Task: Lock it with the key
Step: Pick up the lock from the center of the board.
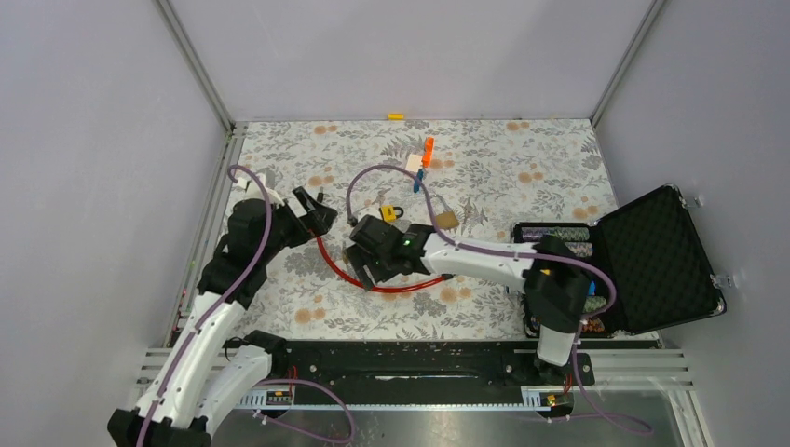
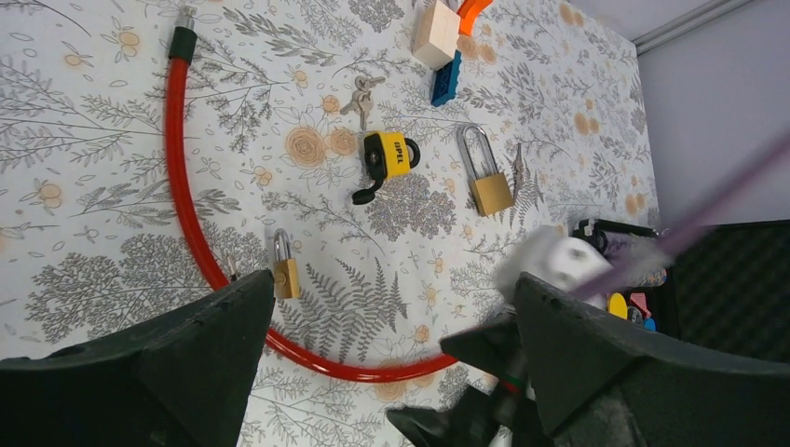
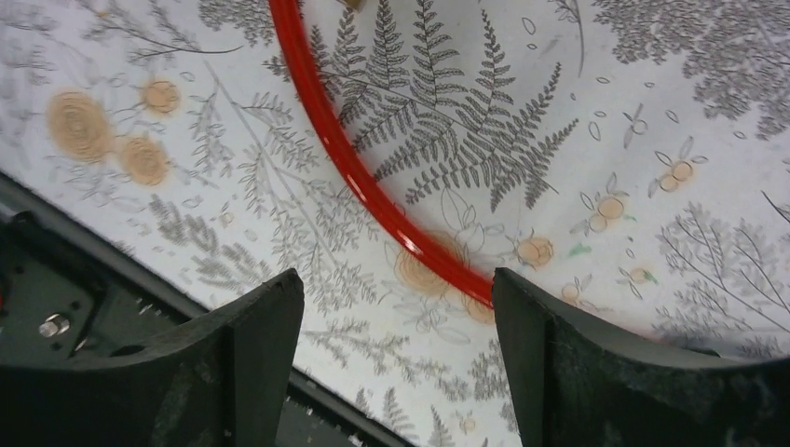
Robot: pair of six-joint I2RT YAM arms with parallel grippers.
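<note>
The right gripper (image 3: 399, 275) has its two black fingers (image 3: 251, 354) spread wide with nothing between them. It hangs directly over the lower curve of the glossy red cable loop (image 3: 373, 196), which passes under the gap without touching either finger. In the top view this gripper (image 1: 363, 263) sits over the near side of the loop.

The left gripper (image 2: 393, 279) is also wide open and empty. It hovers above the loop, outside its left side, and looks down across it.

A small brass padlock with a silver shackle (image 2: 285, 270) lies inside the red cable's bend, just beside the cable, on the grey floral table cover (image 1: 522, 158). Farther inside the open mouth of the loop lies a yellow and black padlock (image 2: 389, 156) on its side. A small bunch of silver keys (image 2: 361, 93) lies flat just beyond it, untouched by either gripper and apart from every lock.

Beyond the loop's right side rests a larger brass padlock with a tall silver shackle (image 2: 484, 177). A pale wooden block (image 2: 436, 33), a blue brick (image 2: 445, 82) and an orange piece (image 2: 470, 11) lie close together past the keys. Well to the right of the loop stands an open black foam-lined case (image 1: 652, 261).
</note>
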